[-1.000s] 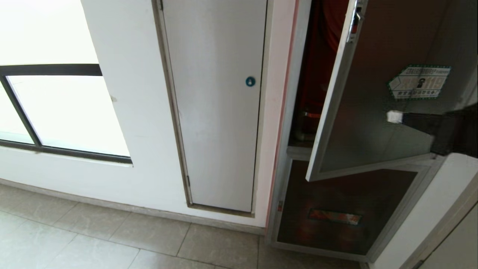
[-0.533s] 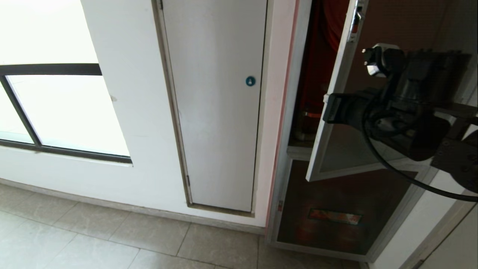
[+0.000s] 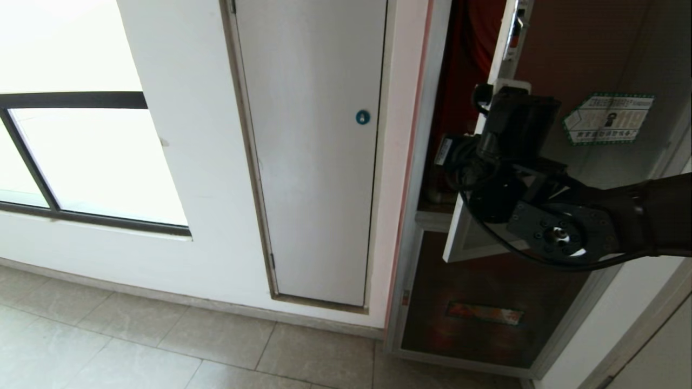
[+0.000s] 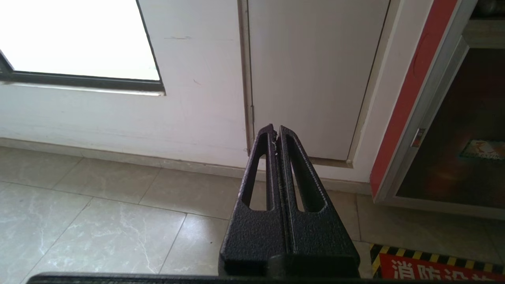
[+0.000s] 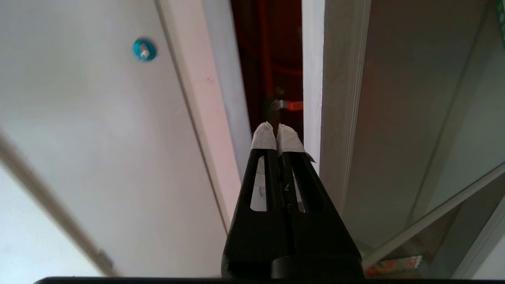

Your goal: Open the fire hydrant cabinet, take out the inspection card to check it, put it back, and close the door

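White wall, right gripper (image 5: 276,134) with fingers closed and empty before the door (image 3: 573,178), cabinet interior mostly hidden

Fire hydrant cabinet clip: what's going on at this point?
The fire hydrant cabinet stands partly open, its glass door swung out. The right gripper, shut and holding nothing, points at the gap beside the door's free edge, with the red interior beyond. No inspection card shows. The left gripper is shut and aimed low at the wall and floor, away from the cabinet.

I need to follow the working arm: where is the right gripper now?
In the head view, the right gripper is on the right, at the free edge of the half-open door, before the cabinet's red gap.
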Tool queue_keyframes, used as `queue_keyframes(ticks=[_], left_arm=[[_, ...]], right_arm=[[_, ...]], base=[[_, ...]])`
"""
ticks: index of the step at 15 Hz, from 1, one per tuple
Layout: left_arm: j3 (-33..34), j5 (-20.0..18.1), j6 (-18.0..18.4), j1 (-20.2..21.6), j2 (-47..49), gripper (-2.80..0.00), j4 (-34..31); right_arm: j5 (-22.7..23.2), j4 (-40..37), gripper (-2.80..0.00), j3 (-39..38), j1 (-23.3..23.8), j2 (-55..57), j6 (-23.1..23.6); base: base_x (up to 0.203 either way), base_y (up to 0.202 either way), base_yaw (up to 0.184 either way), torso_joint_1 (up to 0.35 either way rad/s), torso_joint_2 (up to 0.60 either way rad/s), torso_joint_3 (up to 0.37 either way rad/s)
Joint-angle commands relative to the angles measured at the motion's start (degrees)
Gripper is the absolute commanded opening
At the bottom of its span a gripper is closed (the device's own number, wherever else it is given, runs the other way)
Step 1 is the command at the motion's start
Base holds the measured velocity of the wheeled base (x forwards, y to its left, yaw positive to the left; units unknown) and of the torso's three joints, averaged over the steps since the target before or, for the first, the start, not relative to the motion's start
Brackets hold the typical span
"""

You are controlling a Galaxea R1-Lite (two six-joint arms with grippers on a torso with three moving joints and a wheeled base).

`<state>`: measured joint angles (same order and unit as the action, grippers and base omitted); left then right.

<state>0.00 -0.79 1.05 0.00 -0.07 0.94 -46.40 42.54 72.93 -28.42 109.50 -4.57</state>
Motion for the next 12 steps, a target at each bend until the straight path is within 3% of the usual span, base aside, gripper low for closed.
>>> queue_keyframes(ticks=[1, 7, 12], left_arm=[[0.4, 0.0, 0.0, 0.0, 0.1, -2.8, 0.0], [0.4, 0.0, 0.0, 0.0, 0.1, -2.8, 0.0], [0.4, 0.0, 0.0, 0.0, 0.1, -2.8, 0.0]], right_arm=[[-2.3, 8.3, -2.8, 0.7, 0.0, 6.1, 1.4], [-3.9, 37.4, -2.8, 4.1, 0.2, 17.5, 17.0], [-4.1, 38.5, -2.8, 6.7, 1.9, 19.0, 17.7]], base=[[0.0, 0.0, 0.0, 0.0, 0.0, 0.0], [0.0, 0.0, 0.0, 0.0, 0.0, 0.0], [0.0, 0.0, 0.0, 0.0, 0.0, 0.0]])
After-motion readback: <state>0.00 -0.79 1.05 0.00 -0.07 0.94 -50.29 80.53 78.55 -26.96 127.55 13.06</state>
